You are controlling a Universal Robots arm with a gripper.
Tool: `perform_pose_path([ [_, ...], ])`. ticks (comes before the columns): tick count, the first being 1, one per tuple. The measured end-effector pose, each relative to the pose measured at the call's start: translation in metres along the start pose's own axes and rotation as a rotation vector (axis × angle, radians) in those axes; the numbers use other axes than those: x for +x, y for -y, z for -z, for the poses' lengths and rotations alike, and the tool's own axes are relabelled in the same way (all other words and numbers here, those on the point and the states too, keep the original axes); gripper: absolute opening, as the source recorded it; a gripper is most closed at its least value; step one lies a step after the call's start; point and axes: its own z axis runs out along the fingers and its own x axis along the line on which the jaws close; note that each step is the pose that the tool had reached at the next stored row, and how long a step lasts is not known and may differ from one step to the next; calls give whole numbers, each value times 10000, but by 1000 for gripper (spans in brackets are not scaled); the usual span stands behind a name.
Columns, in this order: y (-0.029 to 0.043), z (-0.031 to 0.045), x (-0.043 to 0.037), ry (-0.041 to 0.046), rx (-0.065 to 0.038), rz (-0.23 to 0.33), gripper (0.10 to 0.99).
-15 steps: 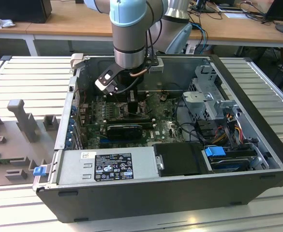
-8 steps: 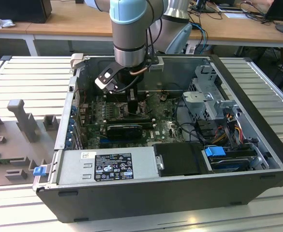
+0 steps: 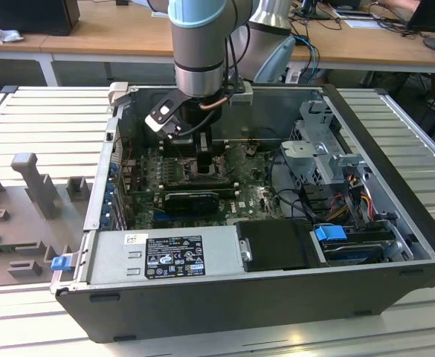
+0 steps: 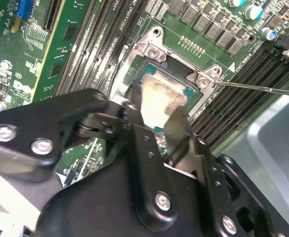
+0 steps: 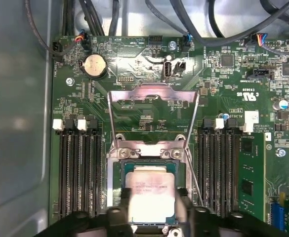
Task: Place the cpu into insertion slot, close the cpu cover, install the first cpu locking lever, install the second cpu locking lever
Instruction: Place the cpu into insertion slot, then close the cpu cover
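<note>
- The gripper (image 4: 156, 116) stands over the insertion slot (image 5: 116, 170). Its two fingers (image 5: 123, 200) are closing toward opposite edges of the cpu (image 5: 151, 190), which sits between them.
- In both wrist views the cpu lies inside the slot's dark frame, at the fingertips. I cannot tell whether it is fully seated or a shade above the contacts.
- The step in hand looks like lifting out the chip. Doing it well probably means keeping the chip flat and square to the frame, so that all four edges leave the recess together.
- It should come up under very light force, since a tilted corner could bend the contacts beneath.
- The fingers should grip only the edges, so letting go calls for a small, even parting. That way neither finger drags the chip sideways.
- The cpu cover (image 5: 154, 94) is swung open and lies beyond the fingertips, on the far side of the slot. Nothing of it overhangs the chip.
- A thin locking lever (image 4: 263, 88) stands off to one side of the fingers, clear of the slot.
- The cpu is a small flat square with a pale silver-grey metal top that catches the light, and a green-teal rim shows around it. It spans about the gap between the fingers.
- Long black memory slots (image 5: 77, 168) run outside each finger, on the green motherboard (image 5: 134, 59).
</note>
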Motion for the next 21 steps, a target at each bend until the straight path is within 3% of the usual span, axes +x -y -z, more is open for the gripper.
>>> perform_pose_path([
  [1, 0, 0, -8, 3, -1, 0, 412],
  [2, 0, 0, -11, 1, -1, 0, 412],
  [5, 0, 5, -14, 4, -1, -1, 227],
  [6, -1, 6, -14, 2, -1, 0, 227],
  [8, -1, 19, -14, 5, 0, 0, 106],
  [21, -7, 89, -14, 8, -2, 0, 106],
])
